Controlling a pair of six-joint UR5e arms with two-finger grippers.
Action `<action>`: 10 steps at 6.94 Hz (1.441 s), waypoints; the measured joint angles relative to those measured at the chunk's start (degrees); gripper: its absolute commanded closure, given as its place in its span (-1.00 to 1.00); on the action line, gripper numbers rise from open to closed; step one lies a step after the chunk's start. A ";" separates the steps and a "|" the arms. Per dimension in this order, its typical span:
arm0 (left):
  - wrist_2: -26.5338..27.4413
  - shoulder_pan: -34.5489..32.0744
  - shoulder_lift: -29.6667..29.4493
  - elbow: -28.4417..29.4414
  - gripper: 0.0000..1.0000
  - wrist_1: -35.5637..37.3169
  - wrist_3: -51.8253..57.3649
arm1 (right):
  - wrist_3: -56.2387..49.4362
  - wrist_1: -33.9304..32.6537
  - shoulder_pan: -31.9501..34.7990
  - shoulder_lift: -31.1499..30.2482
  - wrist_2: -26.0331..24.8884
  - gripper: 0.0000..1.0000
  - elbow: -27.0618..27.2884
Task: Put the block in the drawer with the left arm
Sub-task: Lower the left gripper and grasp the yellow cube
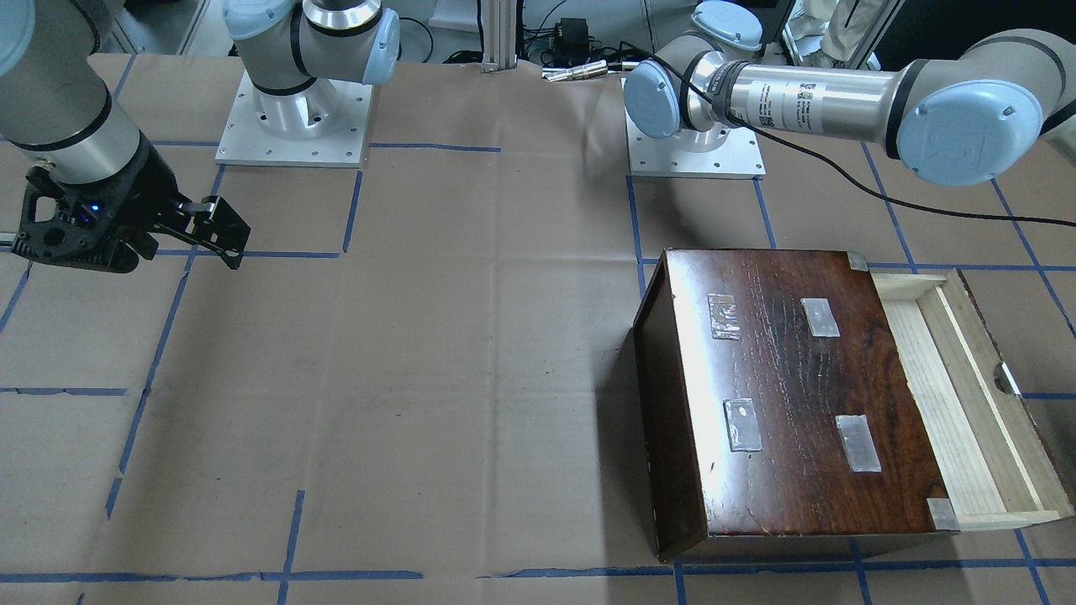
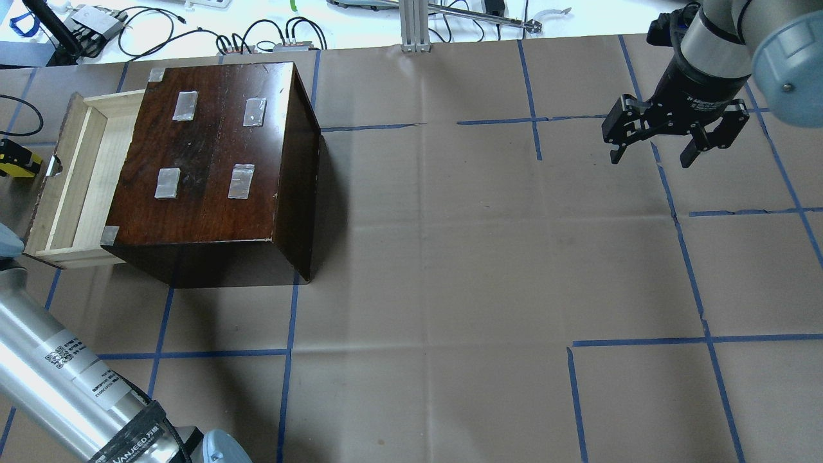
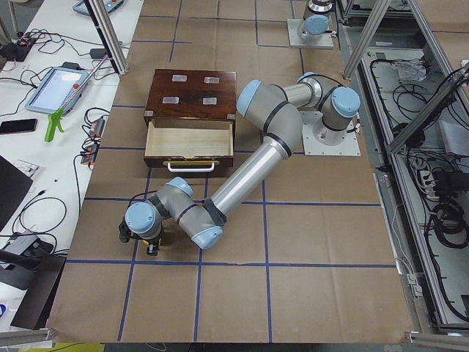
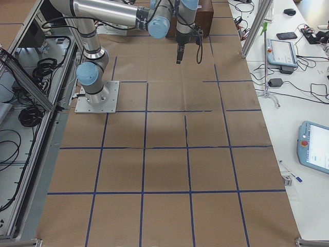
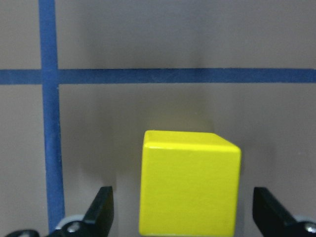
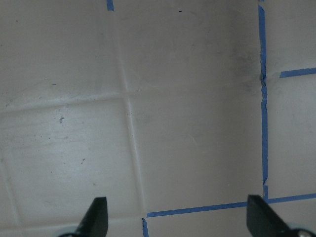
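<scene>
The yellow block [image 5: 187, 182] sits on the brown paper, between the spread fingers [image 5: 101, 210] of my left gripper [image 5: 185, 210], with a gap on each side. The left gripper [image 3: 146, 238] is low over the table, well in front of the drawer [image 3: 190, 139]. It is partly in the overhead view and out of the front view. The drawer [image 2: 83, 173] is pulled out of the dark-brown box [image 2: 212, 148] and looks empty; it also shows in the front view [image 1: 950, 395]. My right gripper [image 2: 651, 157] hangs open and empty far from the box, above bare paper [image 6: 177, 217].
The table is covered in brown paper with blue tape lines. Two arm bases [image 1: 294, 118] stand at the robot's side. Cables and small devices [image 2: 270, 38] lie beyond the far edge. The left arm's long link [image 3: 249, 172] crosses beside the drawer front.
</scene>
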 measured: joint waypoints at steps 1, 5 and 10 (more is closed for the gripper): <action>-0.11 -0.08 0.29 0.05 0.26 0.06 -0.02 | 0.00 0.00 0.00 -0.02 0.00 -1.00 0.00; -0.20 -0.21 7.75 -2.13 0.26 -3.14 0.10 | 0.00 0.00 0.00 0.00 -0.05 -1.00 0.00; 0.37 -0.59 32.85 -28.34 0.26 -5.39 -1.47 | 0.00 0.00 0.00 0.00 -0.06 -1.00 0.00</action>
